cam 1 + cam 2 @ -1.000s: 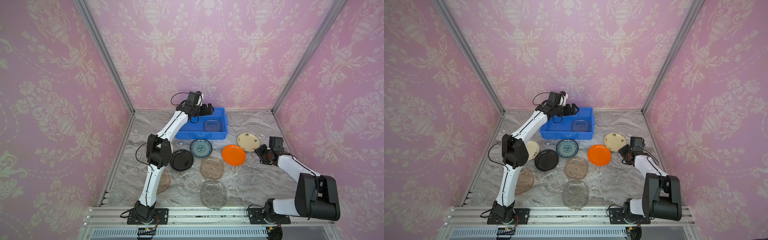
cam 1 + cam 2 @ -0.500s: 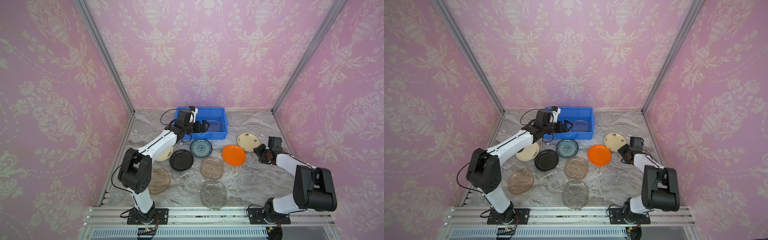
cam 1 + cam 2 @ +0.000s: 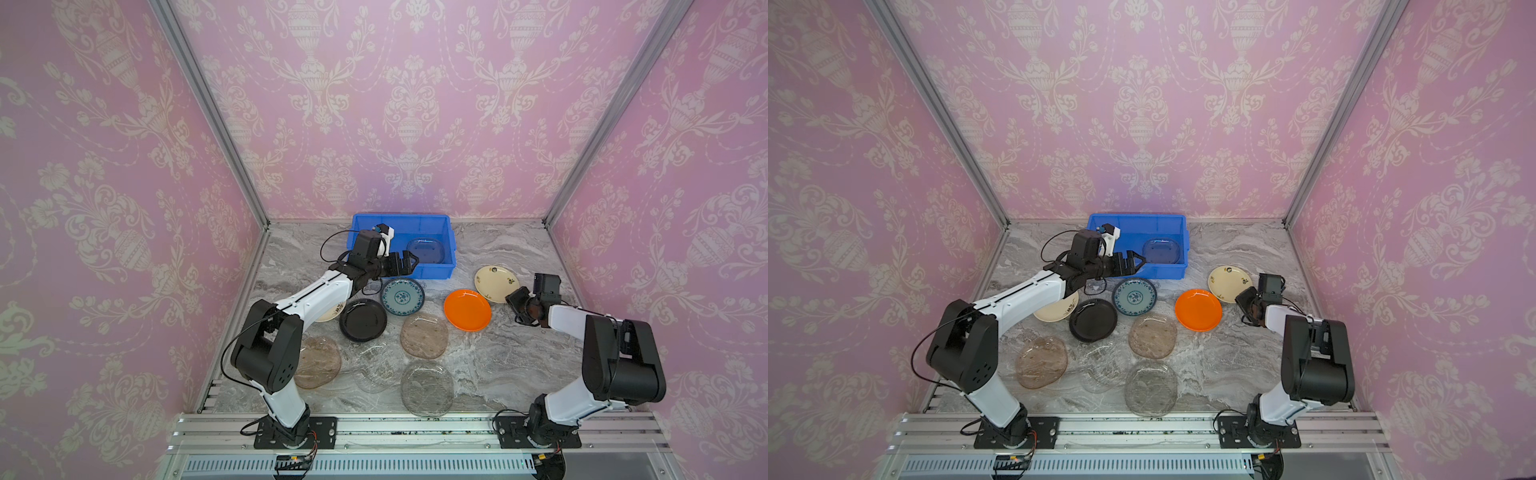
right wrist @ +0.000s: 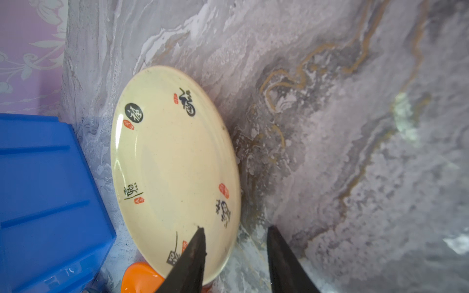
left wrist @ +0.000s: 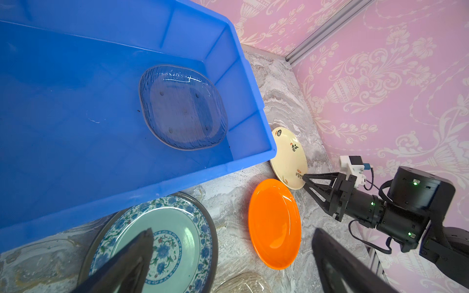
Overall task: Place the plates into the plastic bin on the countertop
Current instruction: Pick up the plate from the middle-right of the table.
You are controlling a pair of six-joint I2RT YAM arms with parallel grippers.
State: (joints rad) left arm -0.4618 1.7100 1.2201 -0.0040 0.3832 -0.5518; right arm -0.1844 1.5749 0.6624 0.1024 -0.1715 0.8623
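Right gripper [image 4: 235, 227] perhaps touching, cream plate [image 4: 175, 157], dark motifs

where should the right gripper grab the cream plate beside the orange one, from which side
Pinch the rim of the cream plate on the edge nearest the right gripper, coming in low from that arm's side. It lies flat on the countertop, so only its thin upturned rim offers a bite.
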